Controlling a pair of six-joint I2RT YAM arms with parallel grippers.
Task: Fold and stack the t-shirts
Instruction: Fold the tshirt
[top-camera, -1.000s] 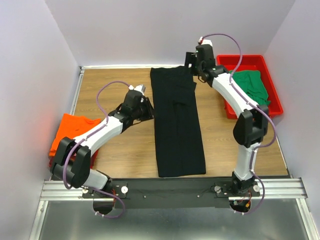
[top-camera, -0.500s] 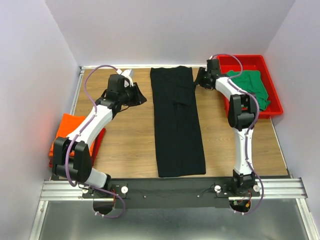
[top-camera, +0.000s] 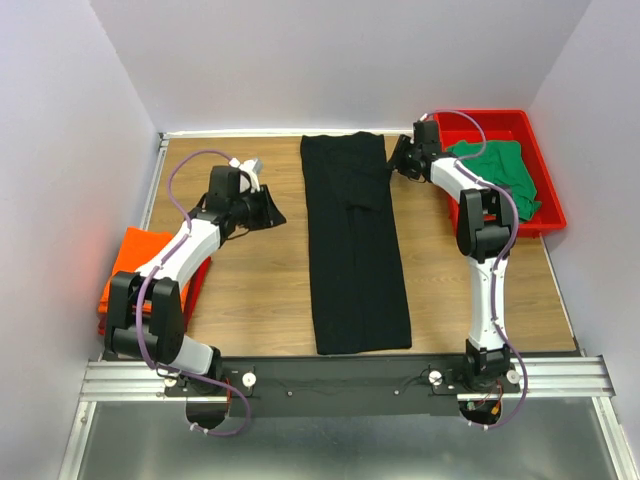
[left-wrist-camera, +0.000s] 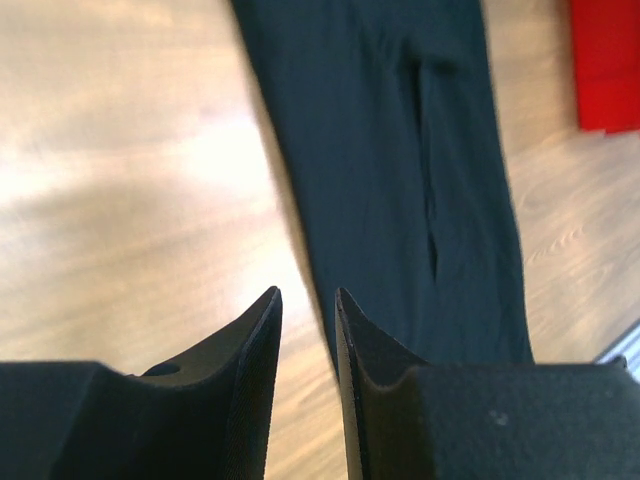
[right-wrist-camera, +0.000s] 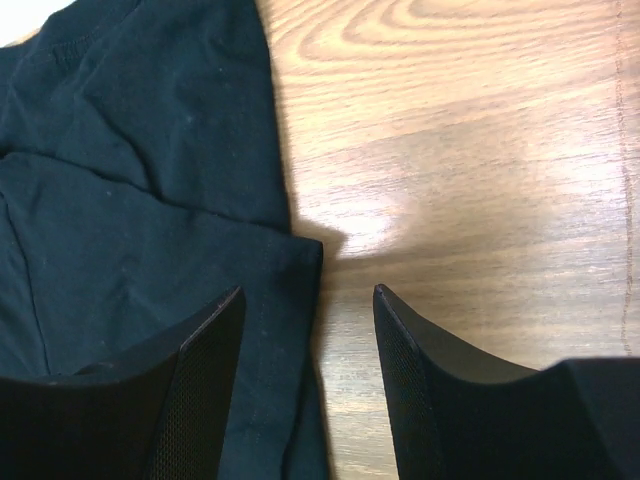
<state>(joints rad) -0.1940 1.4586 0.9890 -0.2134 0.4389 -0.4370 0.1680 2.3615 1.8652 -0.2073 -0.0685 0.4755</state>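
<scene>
**Right tool (right-wrist-camera: 309, 289) has dropped to black t-shirt (top-camera: 355, 240) corner**

Grainy wooden bench (top-camera: 250, 290) holds it long and flat at centre; green t-shirt (top-camera: 500, 172) crumpled in red plastic tray (top-camera: 500, 120), orange t-shirt (top-camera: 135, 257) left. Left tool (left-wrist-camera: 308, 292) gapes narrowly, right wider, both empty.

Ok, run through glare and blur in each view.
Left wrist: soft overall, black t-shirt edge smeared, white glare on the table. Right wrist: sharp, one glare patch on the wood beside the cloth. Top external: even light, orange t-shirt tinting the wall.
</scene>
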